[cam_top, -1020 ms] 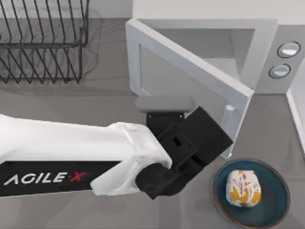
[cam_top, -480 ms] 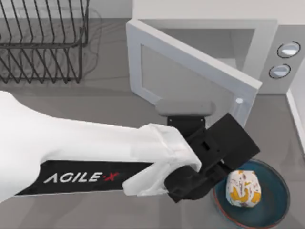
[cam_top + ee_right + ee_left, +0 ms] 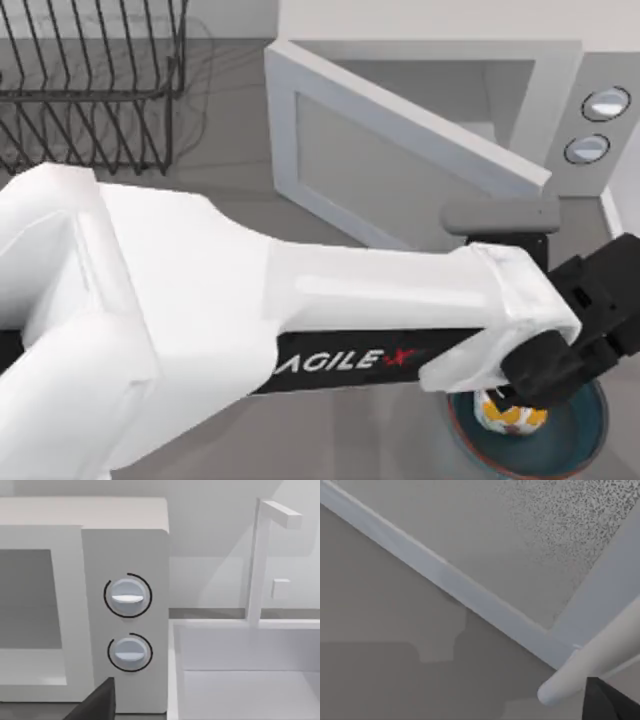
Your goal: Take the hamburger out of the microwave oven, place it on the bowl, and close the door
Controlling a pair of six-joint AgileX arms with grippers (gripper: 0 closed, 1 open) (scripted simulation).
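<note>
The hamburger (image 3: 508, 414) lies in the dark teal bowl (image 3: 575, 440) at the front right, mostly covered by my left arm. The white microwave oven (image 3: 600, 65) stands at the back right. Its door (image 3: 400, 150) is ajar, angled across the cavity mouth. My left gripper (image 3: 602, 308) reaches over the table to the door's free edge, in front of the knob panel and just above the bowl. In the left wrist view the door's grey window (image 3: 485, 545) is very close, and the pale bar handle (image 3: 585, 672) crosses beside the gripper.
A black wire rack (image 3: 90, 90) stands at the back left. A white walled tray (image 3: 245, 665) sits to the right of the microwave oven, next to its two knobs (image 3: 127, 596). My left arm's white body spans most of the table's front.
My left arm has swept right along the door to its free edge. The door has swung a little further toward the cavity. The arm now covers most of the hamburger.
</note>
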